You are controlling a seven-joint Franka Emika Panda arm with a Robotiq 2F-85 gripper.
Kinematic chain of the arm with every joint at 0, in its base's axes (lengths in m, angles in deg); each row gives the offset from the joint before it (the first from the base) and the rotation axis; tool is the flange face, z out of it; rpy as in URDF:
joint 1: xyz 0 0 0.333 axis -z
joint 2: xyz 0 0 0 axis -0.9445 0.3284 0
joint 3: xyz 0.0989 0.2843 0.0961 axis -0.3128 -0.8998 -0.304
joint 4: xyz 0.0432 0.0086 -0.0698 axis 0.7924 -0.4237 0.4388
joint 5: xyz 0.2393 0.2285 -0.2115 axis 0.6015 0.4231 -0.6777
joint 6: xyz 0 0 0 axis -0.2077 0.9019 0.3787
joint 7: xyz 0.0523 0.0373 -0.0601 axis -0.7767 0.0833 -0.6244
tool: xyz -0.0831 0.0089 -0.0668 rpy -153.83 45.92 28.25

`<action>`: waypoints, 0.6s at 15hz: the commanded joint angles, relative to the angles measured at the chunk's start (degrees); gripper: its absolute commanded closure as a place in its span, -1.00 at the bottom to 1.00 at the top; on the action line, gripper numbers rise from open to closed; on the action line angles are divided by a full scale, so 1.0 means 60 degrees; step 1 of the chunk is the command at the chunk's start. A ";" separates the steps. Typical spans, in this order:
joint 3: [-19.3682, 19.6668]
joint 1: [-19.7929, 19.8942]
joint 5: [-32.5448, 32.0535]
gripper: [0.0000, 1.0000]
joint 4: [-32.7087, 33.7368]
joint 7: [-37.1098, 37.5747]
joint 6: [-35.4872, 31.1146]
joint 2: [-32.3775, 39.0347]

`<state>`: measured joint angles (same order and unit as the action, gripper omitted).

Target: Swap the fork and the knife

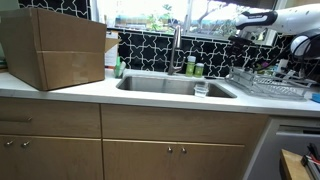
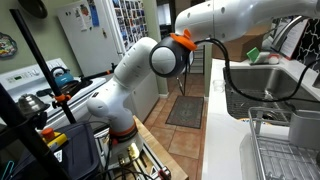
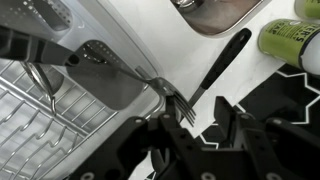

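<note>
In the wrist view a fork point(image 3: 205, 80) with silver tines rests at the metal dish rack point(image 3: 60, 120), its tines pointing away from the rack over the white counter. My gripper point(image 3: 195, 125) hangs well above the tines. Its two dark fingers are spread, one on each side, and touch nothing. I cannot make out a knife. A thin utensil point(image 3: 42, 82) stands in the rack, but what it is I cannot tell. In an exterior view my white arm point(image 1: 262, 20) reaches over the rack point(image 1: 268, 86) beside the sink.
A green bottle point(image 3: 290, 38) stands next to the end of another utensil's black handle. The sink point(image 1: 175, 85) is mid-counter with a small glass point(image 1: 201, 88) at its edge. A big cardboard box point(image 1: 55, 45) stands on the counter. The arm's base point(image 2: 120, 100) stands on a wooden table.
</note>
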<state>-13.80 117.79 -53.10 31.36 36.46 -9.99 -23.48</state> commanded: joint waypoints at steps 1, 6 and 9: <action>-0.0360 0.0314 -0.0094 -0.57 0.0841 0.0113 0.0673 0.0464; -0.0465 0.0419 -0.0242 0.53 0.1376 0.0062 0.1162 0.0760; -0.0532 0.0485 -0.0297 0.97 0.1721 -0.0010 0.1426 0.0885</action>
<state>-15.24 119.23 -53.74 36.74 36.46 -4.35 -20.71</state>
